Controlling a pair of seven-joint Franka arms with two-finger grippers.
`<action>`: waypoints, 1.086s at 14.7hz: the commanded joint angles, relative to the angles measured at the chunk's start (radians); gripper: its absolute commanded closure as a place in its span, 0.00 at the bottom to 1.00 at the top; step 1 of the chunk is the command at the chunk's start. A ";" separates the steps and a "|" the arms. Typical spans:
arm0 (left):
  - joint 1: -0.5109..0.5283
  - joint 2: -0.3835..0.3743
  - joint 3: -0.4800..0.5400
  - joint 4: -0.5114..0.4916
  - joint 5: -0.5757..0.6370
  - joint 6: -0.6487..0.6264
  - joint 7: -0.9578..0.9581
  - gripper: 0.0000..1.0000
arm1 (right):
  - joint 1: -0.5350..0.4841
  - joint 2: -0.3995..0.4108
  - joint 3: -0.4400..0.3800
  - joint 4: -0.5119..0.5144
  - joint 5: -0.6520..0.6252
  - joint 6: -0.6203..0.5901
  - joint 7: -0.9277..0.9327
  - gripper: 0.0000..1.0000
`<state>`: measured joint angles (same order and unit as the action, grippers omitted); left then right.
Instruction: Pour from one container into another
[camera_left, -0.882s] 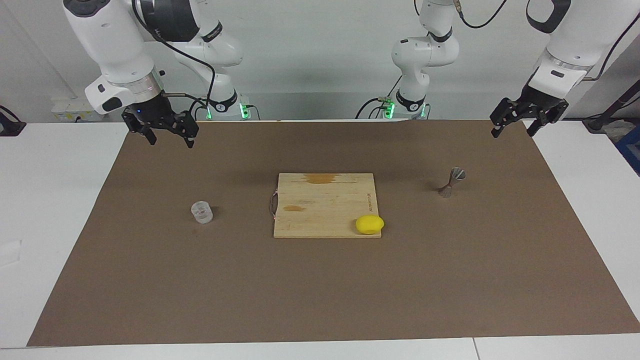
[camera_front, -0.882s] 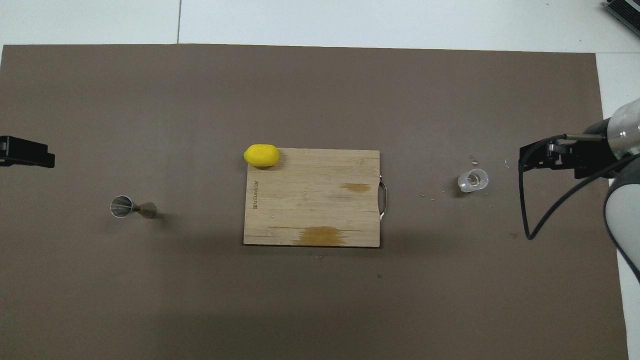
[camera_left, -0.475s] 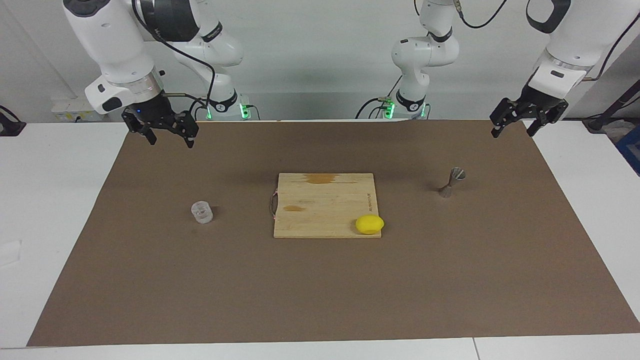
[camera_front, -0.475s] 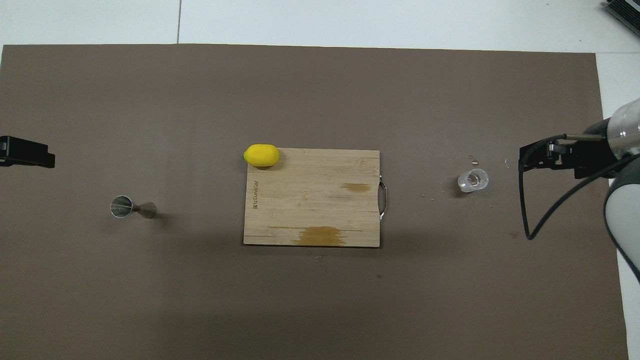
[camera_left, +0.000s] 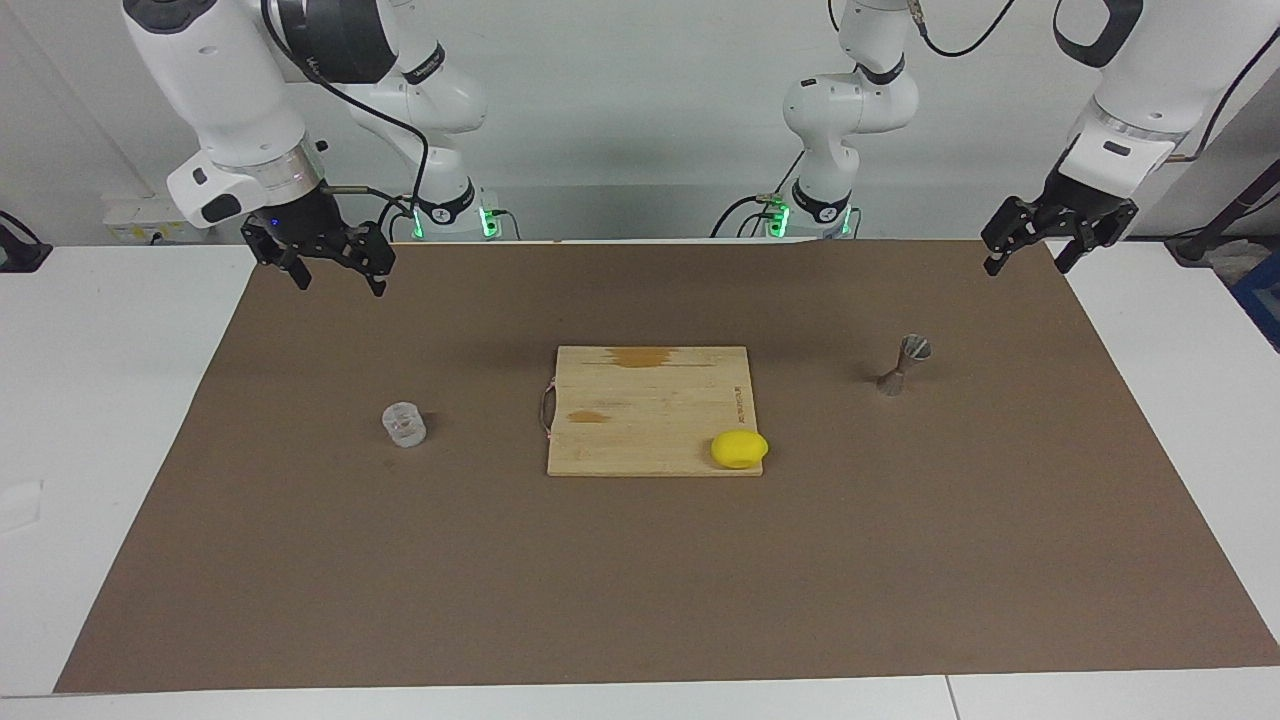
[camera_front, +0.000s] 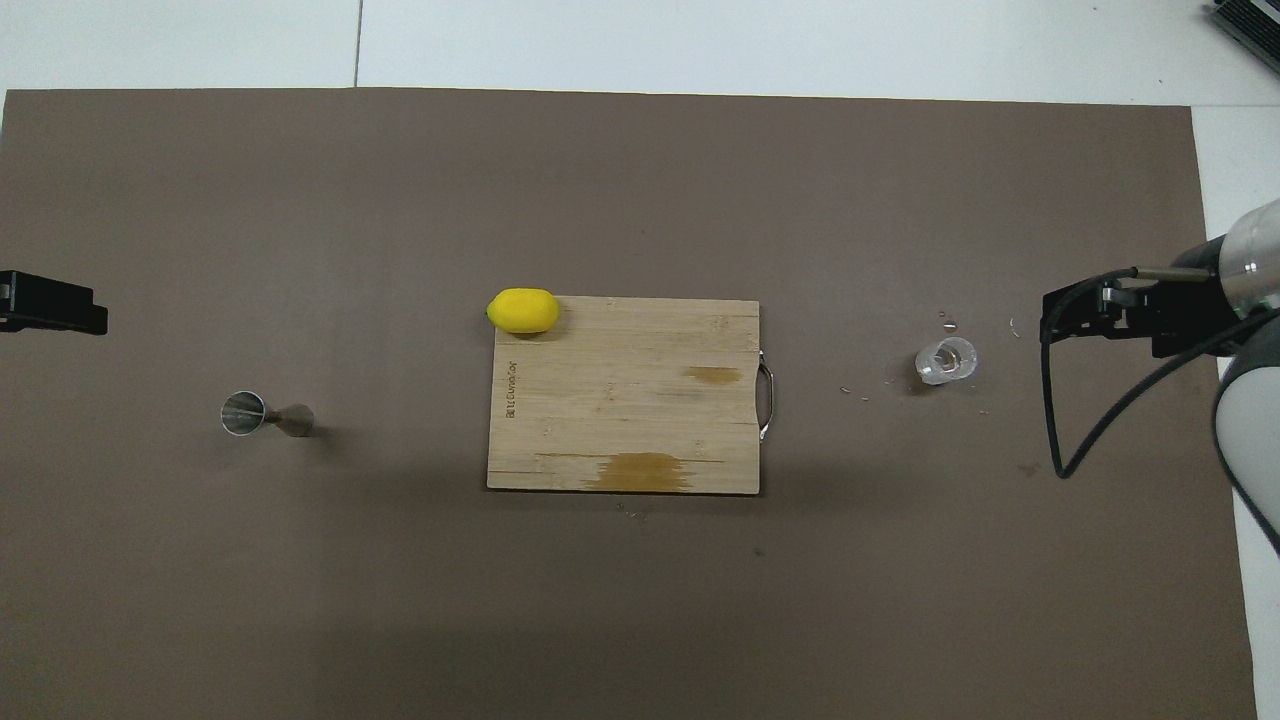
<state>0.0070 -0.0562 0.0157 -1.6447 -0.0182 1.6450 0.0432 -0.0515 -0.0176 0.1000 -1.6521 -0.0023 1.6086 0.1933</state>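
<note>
Lettering is being shown along one short edge of the wooden cutting board (camera_front: 622, 394), burnt into the wood, but it cannot be read. A metal handle is being carried on the board's other short edge, and two darker stains are being displayed on its face. A yellow lemon (camera_left: 739, 449) is being supported on the board's corner farthest from the robots, toward the left arm's end.

Most of the white table (camera_left: 100, 400) is being covered by a brown mat (camera_left: 640, 580), and a plain pale wall is being seen past the arm bases. Small specks and droplets are being scattered on the mat around the glass cup (camera_left: 404, 424).

The glass cup is being kept upright on the mat toward the right arm's end of the table, well apart from the board. The metal jigger (camera_left: 904, 364) is being stood on the mat toward the left arm's end, also well apart from the board and slightly nearer to the robots than the cup.

The right gripper (camera_left: 335, 271) is being held in the air over the middle of the mat's edge at its own end, with its fingers spread wide and nothing between them. The left gripper (camera_left: 1026, 257) is being held over the middle of the mat's edge at its own end, likewise spread wide and empty. Neither container is being touched.
</note>
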 joint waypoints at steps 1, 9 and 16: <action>0.004 -0.047 0.001 -0.114 0.021 0.146 -0.011 0.00 | -0.013 -0.021 0.004 -0.018 0.024 0.001 -0.011 0.00; 0.008 0.131 0.007 -0.084 0.008 0.349 -0.011 0.00 | -0.014 -0.021 0.004 -0.018 0.024 0.001 -0.011 0.00; -0.005 0.180 0.009 -0.084 -0.051 0.433 -0.043 0.00 | -0.014 -0.021 0.004 -0.018 0.024 0.001 -0.011 0.00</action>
<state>0.0085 0.1323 0.0252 -1.7234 -0.0609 2.0576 0.0278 -0.0515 -0.0176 0.0999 -1.6521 -0.0023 1.6086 0.1933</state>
